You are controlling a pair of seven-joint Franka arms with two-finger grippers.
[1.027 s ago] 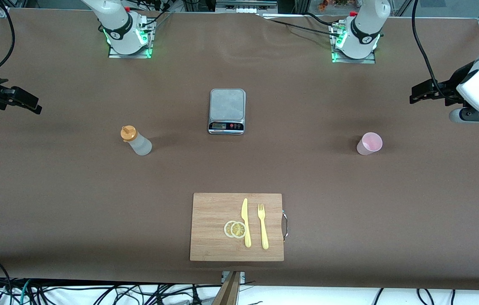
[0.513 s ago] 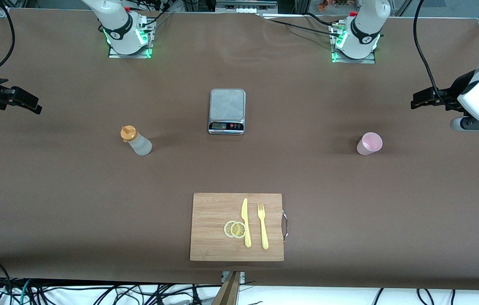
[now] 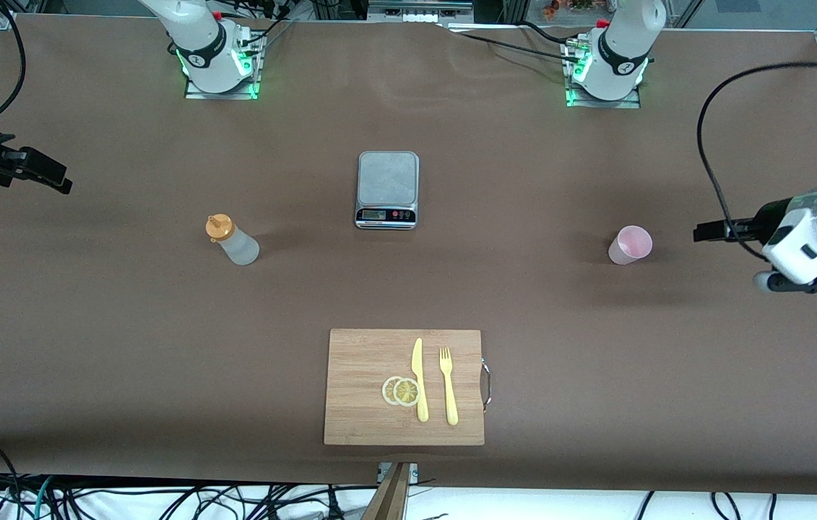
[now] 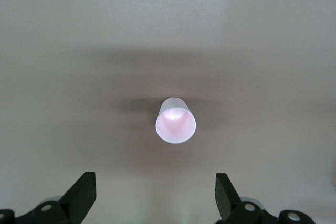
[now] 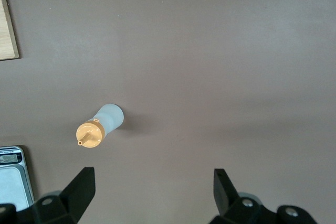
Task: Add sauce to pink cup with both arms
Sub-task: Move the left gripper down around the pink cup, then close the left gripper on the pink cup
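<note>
The sauce bottle [image 3: 232,240], whitish with an orange nozzle cap, stands upright toward the right arm's end of the table; it also shows in the right wrist view [image 5: 101,126]. The pink cup [image 3: 630,245] stands upright toward the left arm's end and also shows in the left wrist view [image 4: 175,120]. My left gripper [image 3: 704,232] is open and empty, high over the table to the side of the cup, its fingers [image 4: 83,192] wide apart. My right gripper [image 3: 54,182] is open and empty over its end of the table, well apart from the bottle, its fingers [image 5: 81,184] wide apart.
A grey kitchen scale [image 3: 388,189] sits mid-table between bottle and cup. A wooden cutting board [image 3: 365,354] lies nearer the front camera, bearing lemon slices [image 3: 401,391], a yellow knife [image 3: 419,379] and a yellow fork [image 3: 448,385]. The scale's corner [image 5: 11,176] shows in the right wrist view.
My left arm has swung down and toward the front camera, bringing its gripper nearer the pink cup. The right arm has not moved.
</note>
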